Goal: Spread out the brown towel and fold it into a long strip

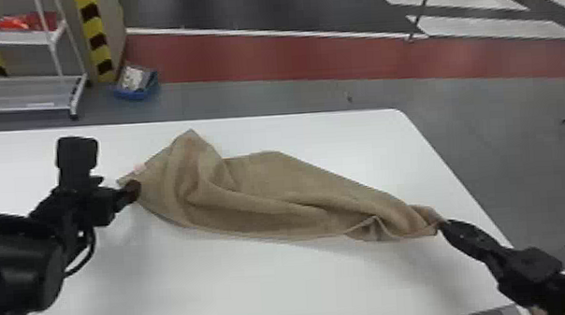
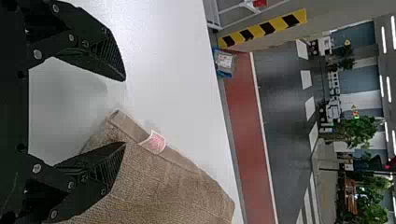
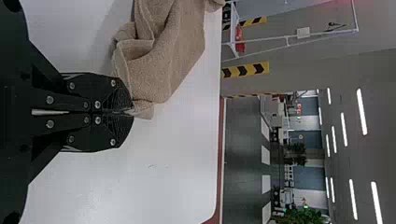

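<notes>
One brown towel slants lengthwise, its right end nearer.

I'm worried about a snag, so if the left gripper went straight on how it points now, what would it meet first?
Most likely the brown towel, near the corner by its small tag, though how high the left gripper sits is hard to judge.

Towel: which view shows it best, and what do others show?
The head view, showing the towel end to end. The left wrist view shows its labelled end; the right wrist view, its bunched end in the right tool.
</notes>
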Robot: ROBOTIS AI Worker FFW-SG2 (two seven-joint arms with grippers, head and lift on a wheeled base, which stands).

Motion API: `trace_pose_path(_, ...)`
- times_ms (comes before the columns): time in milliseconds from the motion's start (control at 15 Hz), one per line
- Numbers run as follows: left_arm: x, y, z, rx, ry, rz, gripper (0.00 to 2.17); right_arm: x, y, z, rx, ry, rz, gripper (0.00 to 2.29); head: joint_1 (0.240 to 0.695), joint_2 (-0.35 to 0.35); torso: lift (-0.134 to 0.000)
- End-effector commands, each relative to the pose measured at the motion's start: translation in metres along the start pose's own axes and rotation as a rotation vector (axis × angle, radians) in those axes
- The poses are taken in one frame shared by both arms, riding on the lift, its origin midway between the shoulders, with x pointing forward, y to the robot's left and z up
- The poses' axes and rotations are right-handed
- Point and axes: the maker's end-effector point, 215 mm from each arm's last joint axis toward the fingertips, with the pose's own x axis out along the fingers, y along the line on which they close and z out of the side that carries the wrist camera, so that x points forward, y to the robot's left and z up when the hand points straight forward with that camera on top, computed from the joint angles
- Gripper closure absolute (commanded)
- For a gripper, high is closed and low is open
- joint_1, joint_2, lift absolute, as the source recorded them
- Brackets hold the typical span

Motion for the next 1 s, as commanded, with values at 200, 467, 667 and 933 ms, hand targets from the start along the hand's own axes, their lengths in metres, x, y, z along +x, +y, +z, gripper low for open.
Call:
trace_pose_path(200,0.000,0.000,-0.019,0.007,0.064,-0.004,0.96,0.000,-0.001,0.000,-0.003,-0.002,0.000,1.36,0.695,-0.201,-0.125)
trace_pose_path(467,-0.010,0.000,-0.014,-0.003,0.044,0.000,1.09,0.001,0.000,0.002,-0.006,-0.006,0.001,1.36,0.695,-0.201,-0.125)
trace_pose_path(667,-0.037,0.002,0.002,-0.040,0.004,-0.009,1.09,0.002,-0.001,0.014,-0.016,-0.022,-0.002,1.36,0.695,-0.201,-0.125)
trace_pose_path(933,-0.088,0.018,0.032,-0.083,-0.045,0.010,1.10,0.015,0.002,0.048,-0.013,-0.040,-0.004,1.36,0.695,-0.197,-0.125)
